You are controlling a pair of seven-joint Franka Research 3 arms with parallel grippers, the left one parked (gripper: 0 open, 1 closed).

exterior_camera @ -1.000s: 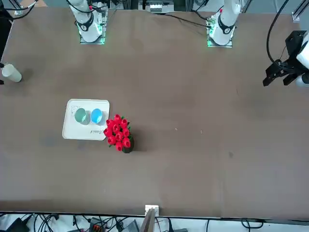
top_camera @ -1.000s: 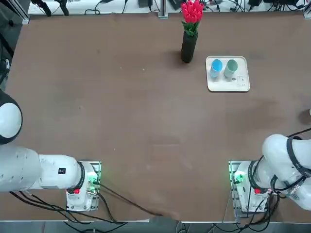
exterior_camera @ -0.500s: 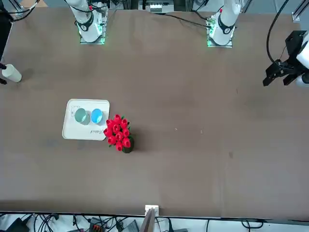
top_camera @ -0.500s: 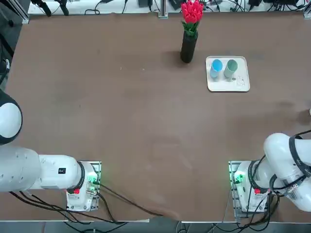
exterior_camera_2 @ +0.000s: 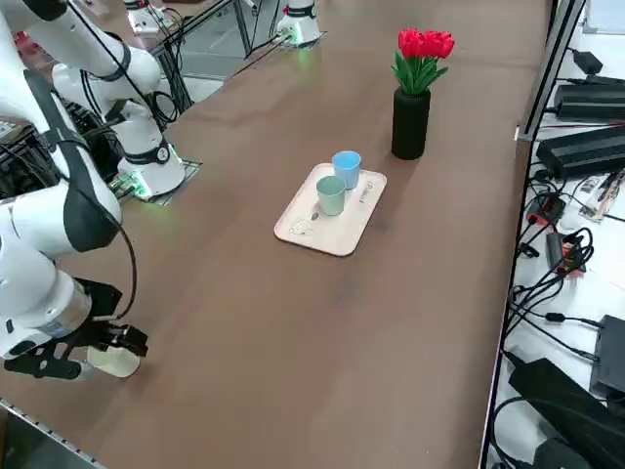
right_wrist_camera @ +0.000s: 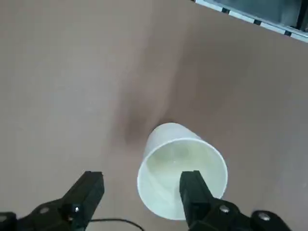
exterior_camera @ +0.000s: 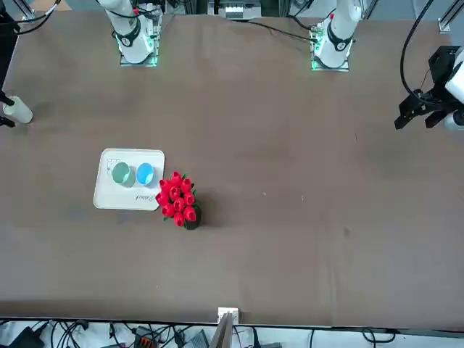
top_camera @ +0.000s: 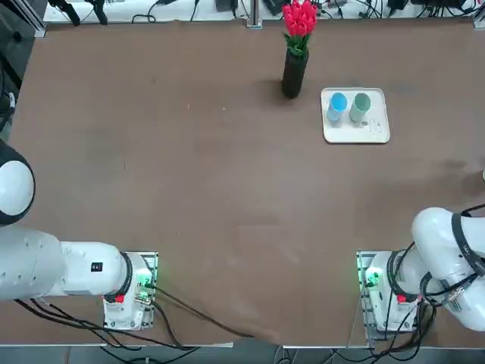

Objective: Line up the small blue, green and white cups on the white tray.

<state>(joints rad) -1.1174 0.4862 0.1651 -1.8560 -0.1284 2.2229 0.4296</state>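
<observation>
A brown surface (top_camera: 227, 189) fills the view from overhead. Near its far right part sits the white tray (top_camera: 373, 133), almost square with rounded corners. Two small cups stand upright on it, side by side along its far edge: the blue cup (top_camera: 337, 103) to the left and the green cup (top_camera: 361, 104) to its right, very close together. Just left of the tray, off its corner, stands a dark vase (top_camera: 294, 74) holding red flowers (top_camera: 300, 18).

My right pincer (right_wrist_camera: 142, 192) is far from the tray, low over the surface near my own right edge. Its two dark fingers (right_wrist_camera: 193, 188) are spread apart. The white cup (right_wrist_camera: 182, 178) stands upright beside them, its open mouth facing the wrist camera, with one finger in front of its rim and the other well clear of it.

From the side, the white cup (exterior_camera_2: 114, 361) rests on the surface at the pincer's tip.
</observation>
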